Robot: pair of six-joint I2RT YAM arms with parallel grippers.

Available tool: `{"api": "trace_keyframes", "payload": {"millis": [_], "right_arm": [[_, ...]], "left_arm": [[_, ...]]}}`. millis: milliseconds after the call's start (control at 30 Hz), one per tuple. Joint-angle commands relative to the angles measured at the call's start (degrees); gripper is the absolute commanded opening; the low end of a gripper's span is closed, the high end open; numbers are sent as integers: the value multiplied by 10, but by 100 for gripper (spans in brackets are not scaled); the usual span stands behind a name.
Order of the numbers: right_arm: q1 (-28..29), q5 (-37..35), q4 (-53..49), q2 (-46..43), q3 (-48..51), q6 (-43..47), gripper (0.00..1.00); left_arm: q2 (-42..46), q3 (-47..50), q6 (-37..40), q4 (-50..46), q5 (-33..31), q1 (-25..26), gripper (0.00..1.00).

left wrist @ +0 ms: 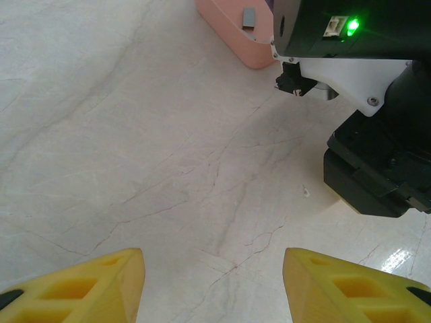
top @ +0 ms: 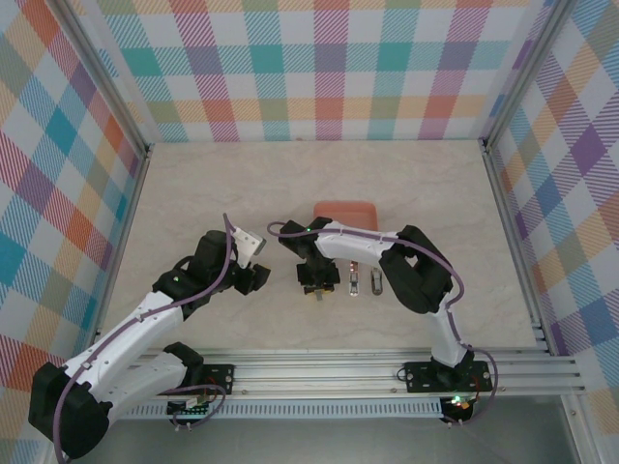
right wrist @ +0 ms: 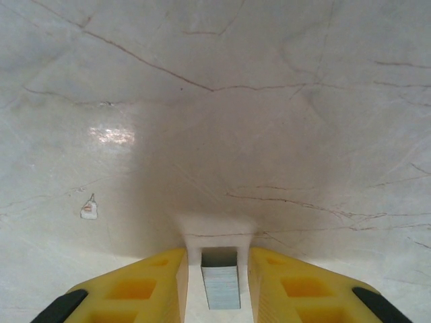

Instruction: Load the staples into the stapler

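**Half open on the left, still closing on the right**

On the left, hovers over the table (left wrist: 135, 134) with the left claw (left wrist: 212, 262) about half open. Has a grey bit (left wrist: 249, 17) lying in the pink tray (left wrist: 232, 44). In the middle, has the staples (right wrist: 221, 286) between the yellow fingers (right wrist: 155, 282) of the right claw (right wrist: 219, 259). Just right of that claw, has two small things (top: 377, 282) lying on the table.

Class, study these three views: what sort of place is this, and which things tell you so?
Probably a robot test cell in a lab: a left arm and right arm bolted to a metal rail, a marbled table, and plaid panels walling it on three sides.
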State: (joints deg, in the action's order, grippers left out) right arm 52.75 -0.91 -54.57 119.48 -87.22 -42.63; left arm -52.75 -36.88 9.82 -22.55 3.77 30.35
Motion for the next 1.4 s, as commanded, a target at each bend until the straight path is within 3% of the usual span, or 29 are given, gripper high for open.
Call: {"api": "trace_keyframes", "payload": {"millis": [0, 500, 800, 1000, 1167, 1367], "right_arm": [[-1, -5, -16, 9, -5, 4, 29], [-2, -26, 26, -7, 38, -12, 19], [-1, -78, 94, -91, 94, -42, 18], [-1, -125, 138, -162, 143, -37, 18], [-1, -177, 146, -232, 185, -25, 19], [-1, -221, 123, -283, 230, -13, 19]], "left_arm": [[5, 6, -4, -13, -4, 5, 57], [6, -1, 1, -5, -4, 5, 58], [-5, -48, 21, 33, 7, 5, 64], [-57, -91, 8, 107, -2, 5, 74], [-116, -114, 8, 105, 11, 5, 79], [-126, -90, -10, 135, 30, 5, 80]]}}
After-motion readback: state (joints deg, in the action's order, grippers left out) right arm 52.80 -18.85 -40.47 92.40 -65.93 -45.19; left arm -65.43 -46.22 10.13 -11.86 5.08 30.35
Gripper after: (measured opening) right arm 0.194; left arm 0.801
